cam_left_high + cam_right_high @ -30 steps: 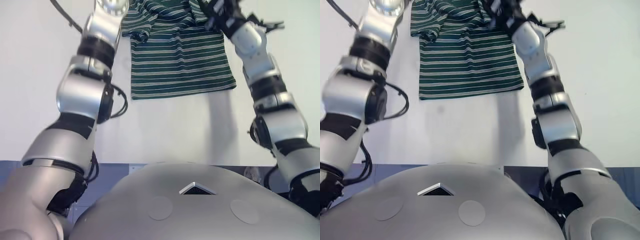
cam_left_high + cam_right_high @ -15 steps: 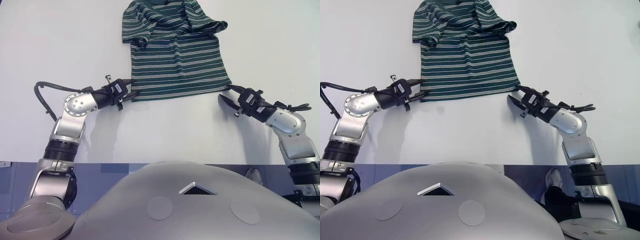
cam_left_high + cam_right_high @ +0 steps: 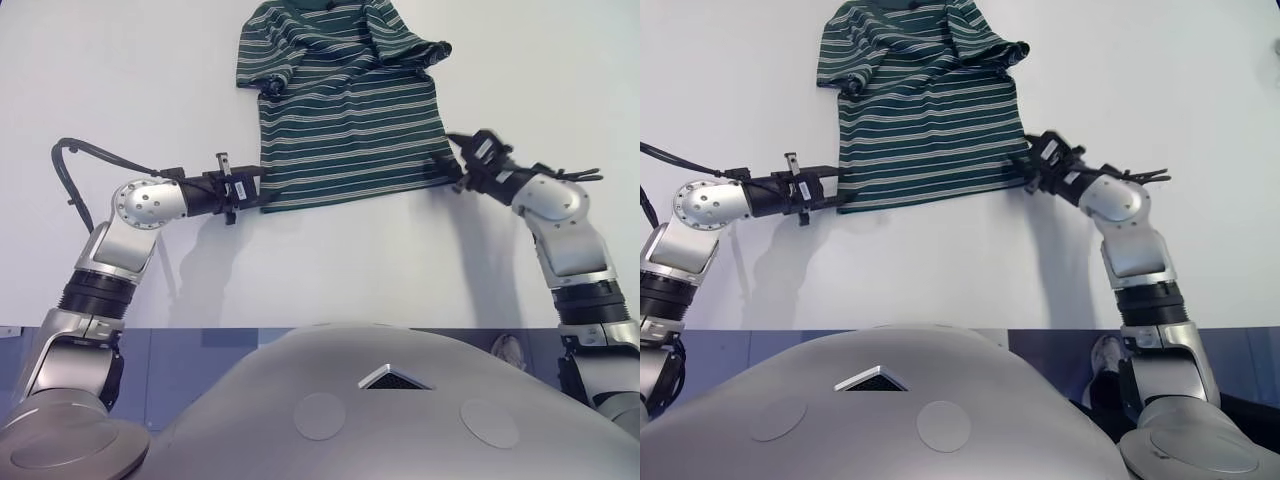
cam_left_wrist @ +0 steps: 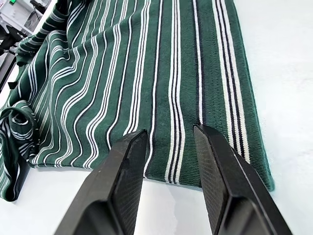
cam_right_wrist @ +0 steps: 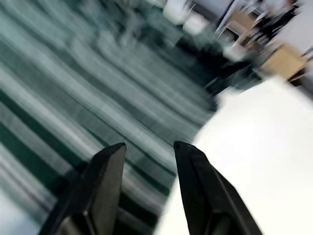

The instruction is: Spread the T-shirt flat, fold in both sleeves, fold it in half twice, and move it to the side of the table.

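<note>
Evidently the job had barely begun. The T-shirt (image 3: pixel 345 110) lay on the white table (image 3: pixel 330 260), well out from the robot, with its striped body mostly smooth and its hem (image 3: pixel 350 195) nearest the robot. The top was not flat. The sleeve on the robot's left (image 3: pixel 262 75) was bunched and curled under, and the sleeve on the robot's right (image 3: pixel 422 50) was doubled over onto the chest. Spreading therefore looked unfinished, and neither sleeve fold, neither halving, nor the move to the table's side had been made.

Both arms were stretched forward and low over the table, one to each bottom corner of the shirt. The left gripper (image 3: pixel 255 187) slanted down at the hem's left corner. In the left wrist view its two black fingers (image 4: pixel 127 181) stood apart over the striped cloth, with the shirt's side edge just under them and nothing pinched between them. The right gripper (image 3: pixel 1030 162) sat at the opposite corner, with the forearm angled inward. Its fingers (image 5: pixel 105 181) were also parted and clasped nothing — the blurred right wrist view put them over the shirt's edge, where green stripes met bare table. Whether either pair of tips was touching the fabric could not be told.

My reading was that the pose fitted a grasp of both hem corners, perhaps to tug the shirt flat — a judgement only.
</note>
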